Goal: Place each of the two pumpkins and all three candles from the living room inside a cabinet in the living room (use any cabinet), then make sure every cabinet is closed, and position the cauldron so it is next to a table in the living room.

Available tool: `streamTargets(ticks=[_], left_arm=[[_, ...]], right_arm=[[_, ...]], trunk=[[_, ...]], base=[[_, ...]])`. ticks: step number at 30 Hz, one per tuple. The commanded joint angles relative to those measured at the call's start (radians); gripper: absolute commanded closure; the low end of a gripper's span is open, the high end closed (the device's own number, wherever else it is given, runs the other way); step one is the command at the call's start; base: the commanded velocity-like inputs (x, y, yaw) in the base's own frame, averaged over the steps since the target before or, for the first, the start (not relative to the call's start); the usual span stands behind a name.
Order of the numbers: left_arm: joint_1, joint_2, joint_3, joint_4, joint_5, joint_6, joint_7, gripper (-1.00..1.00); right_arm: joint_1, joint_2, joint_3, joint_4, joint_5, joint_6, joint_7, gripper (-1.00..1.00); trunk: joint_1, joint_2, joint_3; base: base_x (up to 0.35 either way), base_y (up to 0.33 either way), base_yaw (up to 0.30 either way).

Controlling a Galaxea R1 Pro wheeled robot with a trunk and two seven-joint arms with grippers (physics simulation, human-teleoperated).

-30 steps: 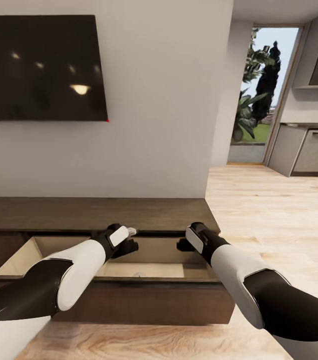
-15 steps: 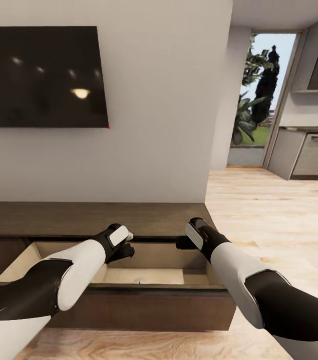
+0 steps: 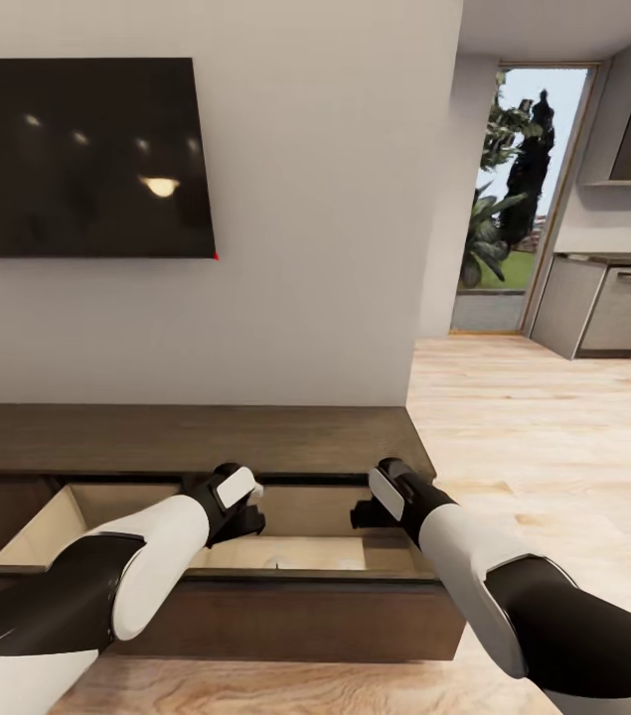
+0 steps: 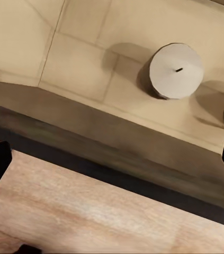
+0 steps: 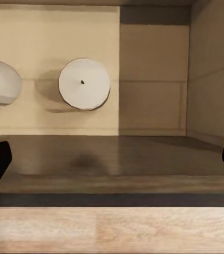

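Wrist views show 2 candles [image 5: 84,83] in the open cabinet [image 3: 285,621] drawer; left claw [image 4: 112,159] and right claw [image 5: 112,159] both spread wide.

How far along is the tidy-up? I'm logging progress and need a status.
Done, apparently: two candles stand on the pale floor of the cabinet's open drawer. In hand: nothing visible; the left gripper and right gripper hover above that drawer, fingertips spread in the wrist views. Left: closing the drawer. The third candle, pumpkins and cauldron can't be judged here.
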Motion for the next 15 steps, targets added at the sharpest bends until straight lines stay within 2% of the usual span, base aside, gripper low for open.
streamTargets(ticks=[1,8,15], left_arm=[[0.006,0.000,-0.002,-0.004,0.005,0.005,0.006,-1.00],[0.045,0.000,-0.001,-0.005,0.006,0.002,0.002,-1.00],[0.084,0.000,0.000,-0.005,0.006,0.001,-0.020,-1.00]], right_arm=[[0.005,0.000,0.006,0.000,-0.010,0.002,-0.003,-1.00],[0.045,0.000,0.006,0.000,-0.010,0.002,0.035,-1.00],[0.079,0.000,0.005,0.006,-0.011,0.000,0.036,-1.00]], trunk=[[-0.004,0.007,0.002],[-0.031,0.056,0.024],[-0.058,0.105,0.046]], base=[[0.000,0.000,0.000],[0.000,0.000,0.000],[0.000,0.000,0.000]])
